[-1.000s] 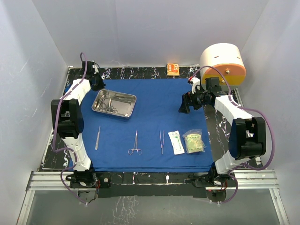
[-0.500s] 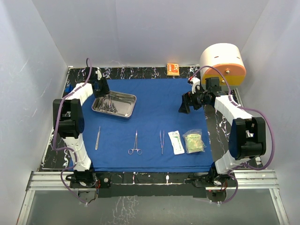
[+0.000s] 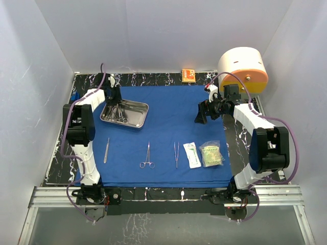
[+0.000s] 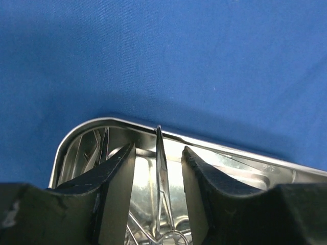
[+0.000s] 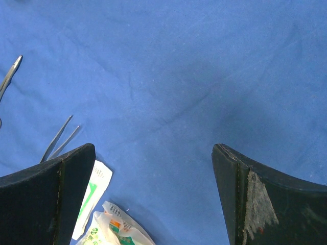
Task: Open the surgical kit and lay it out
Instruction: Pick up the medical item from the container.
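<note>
Slim instrument (image 4: 163, 178) inside parted left claw (image 4: 158, 150)

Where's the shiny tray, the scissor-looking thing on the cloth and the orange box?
steel tray (image 3: 135, 115): top view, bare floor at its right end.
ring-handled forceps (image 3: 147, 154): top view, middle of its shaft.
small orange box (image 3: 188, 75): top view, its top face.

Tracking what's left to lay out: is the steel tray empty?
No, the left wrist view shows slim metal instruments lying inside the steel tray.
</note>
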`<state>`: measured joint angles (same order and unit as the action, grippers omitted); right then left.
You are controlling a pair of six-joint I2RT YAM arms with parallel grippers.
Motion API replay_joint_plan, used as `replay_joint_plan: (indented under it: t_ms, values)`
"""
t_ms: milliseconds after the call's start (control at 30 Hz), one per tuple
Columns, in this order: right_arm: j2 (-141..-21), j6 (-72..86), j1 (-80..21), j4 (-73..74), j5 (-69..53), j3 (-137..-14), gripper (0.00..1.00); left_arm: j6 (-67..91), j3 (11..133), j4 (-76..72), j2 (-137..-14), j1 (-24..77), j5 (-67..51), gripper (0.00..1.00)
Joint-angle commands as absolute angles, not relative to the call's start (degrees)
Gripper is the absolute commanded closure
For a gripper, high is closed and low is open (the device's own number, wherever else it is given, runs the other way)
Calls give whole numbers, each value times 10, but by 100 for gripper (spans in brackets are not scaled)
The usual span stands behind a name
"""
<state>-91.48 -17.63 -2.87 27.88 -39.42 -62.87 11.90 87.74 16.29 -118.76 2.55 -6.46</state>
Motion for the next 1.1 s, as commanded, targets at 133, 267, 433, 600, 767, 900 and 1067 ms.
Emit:
replay_joint_plan:
  t_ms: [133,267,433,600,767,900,1067]
  values:
    - [-918,-176,-25,259,-403,-643,2,104,910,175,-1207,29,-66,68]
    - [-921,-176,-26,261,-405,-644,2,101,921,181,-1215,29,-65,74]
    - [-926,-177,-26,261,-406,-646,2,96,927,183,-1216,29,-65,81]
    - [-929,-178,-26,263,-408,-648,2,90,935,191,-1219,30,-66,88]
    - [-928,-179,-26,265,-408,-648,2,87,951,200,-1221,30,-68,94]
    - [-926,-180,-26,264,-408,-647,2,84,958,202,-1207,30,-71,100]
    - [-926,-180,-26,265,-411,-649,2,86,972,204,-1184,31,-85,100]
